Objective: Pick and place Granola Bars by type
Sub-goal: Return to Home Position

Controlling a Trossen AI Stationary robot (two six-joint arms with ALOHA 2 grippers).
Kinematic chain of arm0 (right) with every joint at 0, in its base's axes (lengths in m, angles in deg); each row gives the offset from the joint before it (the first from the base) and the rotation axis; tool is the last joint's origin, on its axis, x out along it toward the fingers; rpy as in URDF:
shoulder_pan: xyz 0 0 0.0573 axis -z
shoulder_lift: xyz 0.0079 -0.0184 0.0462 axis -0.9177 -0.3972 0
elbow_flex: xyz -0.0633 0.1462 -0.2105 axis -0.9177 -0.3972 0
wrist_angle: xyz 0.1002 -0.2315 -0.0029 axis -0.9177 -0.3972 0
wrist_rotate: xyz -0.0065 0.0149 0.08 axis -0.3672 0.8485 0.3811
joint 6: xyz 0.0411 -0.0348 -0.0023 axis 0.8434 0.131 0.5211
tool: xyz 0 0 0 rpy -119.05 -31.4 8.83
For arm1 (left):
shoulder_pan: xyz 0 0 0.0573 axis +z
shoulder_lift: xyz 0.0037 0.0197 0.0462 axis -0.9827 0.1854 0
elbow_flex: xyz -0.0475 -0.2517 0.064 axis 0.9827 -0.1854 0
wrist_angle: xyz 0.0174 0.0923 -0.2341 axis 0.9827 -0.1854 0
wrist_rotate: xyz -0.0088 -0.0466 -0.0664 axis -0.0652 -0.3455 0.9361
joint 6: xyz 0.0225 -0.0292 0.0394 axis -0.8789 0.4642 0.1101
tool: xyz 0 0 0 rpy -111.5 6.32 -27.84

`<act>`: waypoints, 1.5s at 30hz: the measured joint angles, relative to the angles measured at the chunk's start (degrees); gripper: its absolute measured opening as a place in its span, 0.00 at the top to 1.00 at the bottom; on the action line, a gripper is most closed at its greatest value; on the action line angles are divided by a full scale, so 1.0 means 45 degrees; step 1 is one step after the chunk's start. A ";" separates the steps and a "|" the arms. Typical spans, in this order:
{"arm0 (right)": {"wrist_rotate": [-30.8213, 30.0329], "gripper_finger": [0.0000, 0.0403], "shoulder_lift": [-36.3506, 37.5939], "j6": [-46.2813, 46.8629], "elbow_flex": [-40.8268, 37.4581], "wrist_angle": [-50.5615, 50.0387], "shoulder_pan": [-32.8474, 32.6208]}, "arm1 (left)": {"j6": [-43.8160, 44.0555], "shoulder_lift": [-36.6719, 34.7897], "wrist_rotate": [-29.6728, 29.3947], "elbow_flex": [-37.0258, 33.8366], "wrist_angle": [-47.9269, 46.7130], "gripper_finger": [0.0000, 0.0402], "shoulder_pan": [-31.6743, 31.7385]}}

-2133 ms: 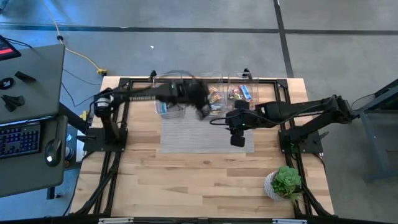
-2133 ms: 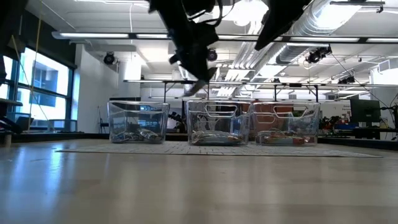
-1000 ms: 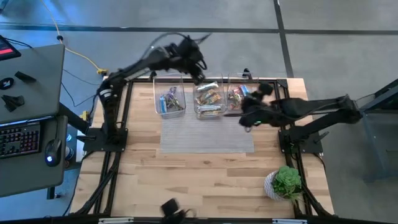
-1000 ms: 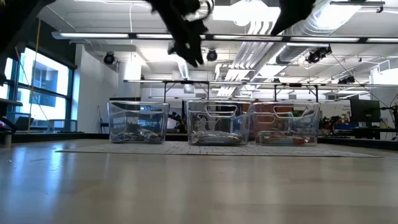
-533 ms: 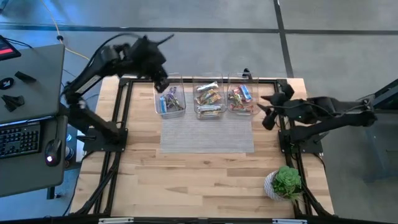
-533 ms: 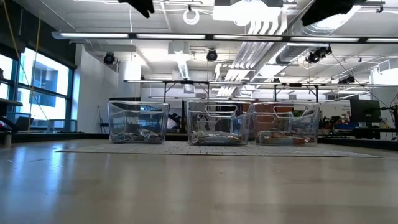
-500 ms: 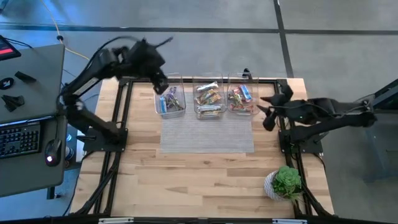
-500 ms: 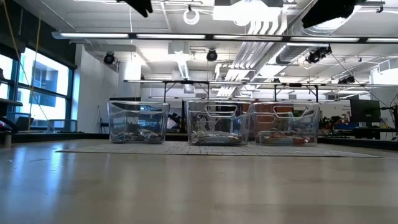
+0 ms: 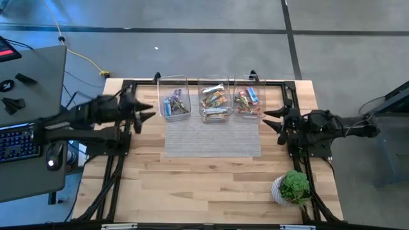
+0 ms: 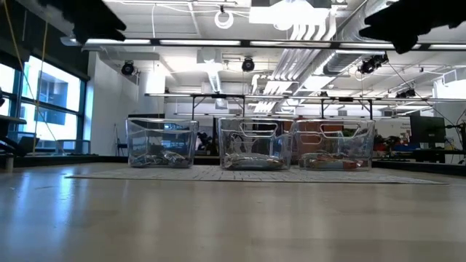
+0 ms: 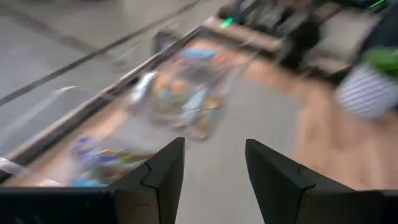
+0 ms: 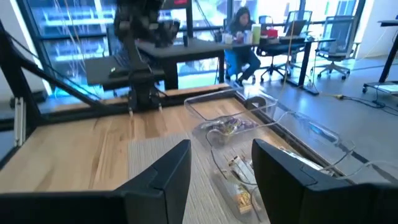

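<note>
The granola bars lie sorted in three clear bins along the table's far edge. Purple and blue ones (image 9: 174,103) fill the left bin, orange and white ones (image 9: 214,100) the middle bin, red, green and blue ones (image 9: 246,99) the right bin. My left gripper (image 9: 146,113) hovers open to the left of the bins, drawn back over the table's left side, with nothing between its fingers (image 11: 163,177). My right gripper (image 9: 271,119) hovers open just right of the grey mat (image 9: 213,137), also empty (image 12: 221,168).
The three bins (image 10: 162,143) (image 10: 255,143) (image 10: 335,143) stand side by side at the mat's far edge. A green potted plant (image 9: 293,186) sits at the near right corner. Bare wood lies near of the mat. A desk with a keyboard (image 9: 19,142) stands left of the table.
My left gripper has swung from high beyond the far edge, behind the middle bin, toward the table's left and near side, rising as it went. My right gripper has drawn back from beside the right bin toward the right edge and tipped up to level. Both stay open.
</note>
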State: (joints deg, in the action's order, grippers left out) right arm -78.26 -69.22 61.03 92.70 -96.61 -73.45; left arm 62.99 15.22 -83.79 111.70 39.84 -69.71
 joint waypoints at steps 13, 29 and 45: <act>0.0244 0.61 0.2080 0.0475 -0.3040 0.1683 0.0012 | -0.0592 -0.6357 0.2114 -0.6682 0.4317 0.59 0.0020; -0.1439 0.61 0.2046 -0.0128 -0.5506 0.4277 0.0019 | -0.1476 -0.5506 0.2934 -0.9502 0.8354 0.59 0.0024; -0.1375 0.61 0.2041 -0.0118 -0.5503 0.4204 0.0019 | -0.1404 -0.5419 0.2823 -0.9526 0.8381 0.59 0.0024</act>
State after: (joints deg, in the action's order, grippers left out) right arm -84.45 -60.04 60.50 67.94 -77.69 -73.36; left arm 56.67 -9.16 -71.08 68.83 77.56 -69.60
